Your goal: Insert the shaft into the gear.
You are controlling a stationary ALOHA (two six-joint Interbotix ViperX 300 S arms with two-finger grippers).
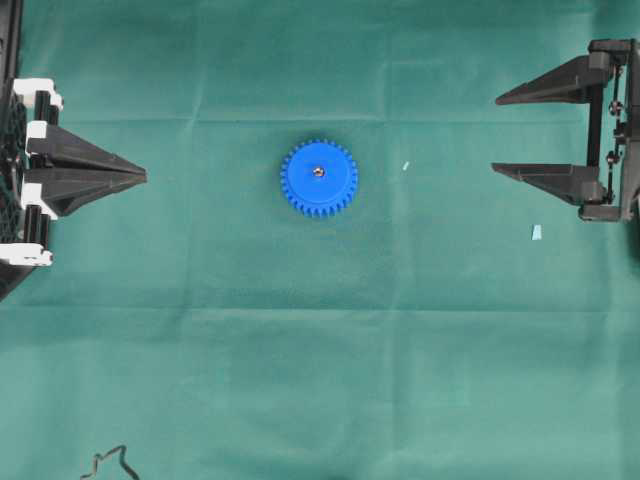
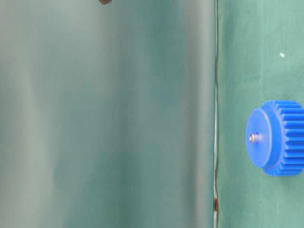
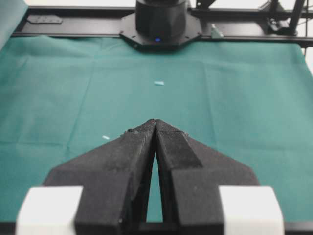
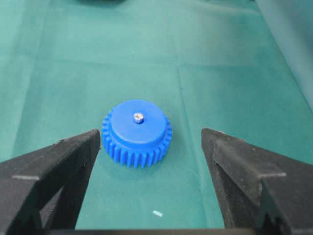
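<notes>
Green cloth [image 1: 320, 380]: bare on all sides of the gear [image 1: 319, 178], which lies flat mid-table, well apart from both grippers. Pin [image 1: 318, 171] stands up from gear's centre. Two pale scraps [image 1: 405, 166] lie flat, one between gear and right gripper [image 1: 494, 134], one near that gripper. Left gripper [image 1: 143, 174] at left edge.

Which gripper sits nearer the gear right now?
Right, narrowly. The left gripper, shut, sits at the gear's left, in line with it; the right gripper, open, sits lower on the other side.
</notes>
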